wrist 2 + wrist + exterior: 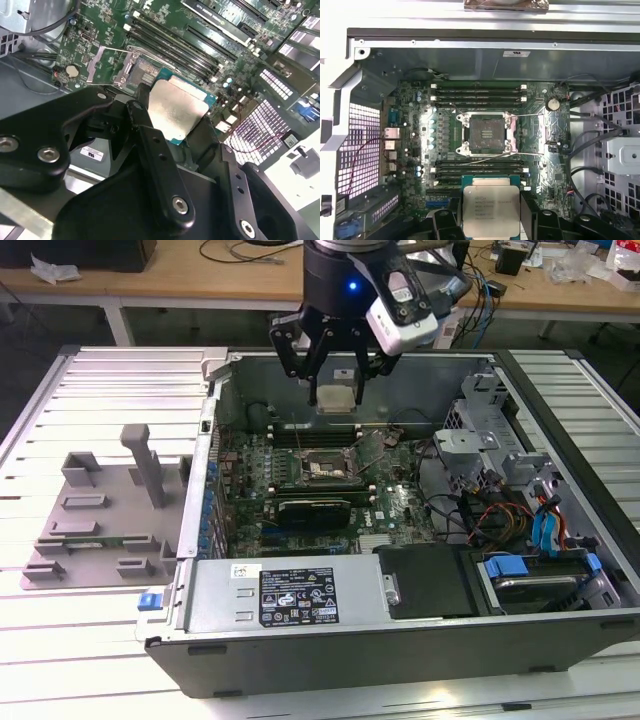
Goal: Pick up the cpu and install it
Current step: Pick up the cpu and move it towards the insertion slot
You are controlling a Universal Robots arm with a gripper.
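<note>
My gripper (336, 397) hangs over the back of the open computer case, shut on the cpu (336, 396), a small square chip with a silver top plate. In both wrist views the cpu (176, 111) (491, 210) sits flat between the black fingers (155, 150) with its green edge showing. The dark square socket (486, 132) lies open on the motherboard, its metal load plate (372, 447) flipped up beside it. In the exterior view the socket (326, 470) is below and in front of the held cpu, well apart from it.
Memory slots (479, 91) run on both sides of the socket. A black expansion card (315, 508) lies in front of it. The drive cage (480, 430) and cable bundle (490, 515) fill the case at the exterior view's right. A grey fixture tray (100, 520) stands outside at the exterior view's left.
</note>
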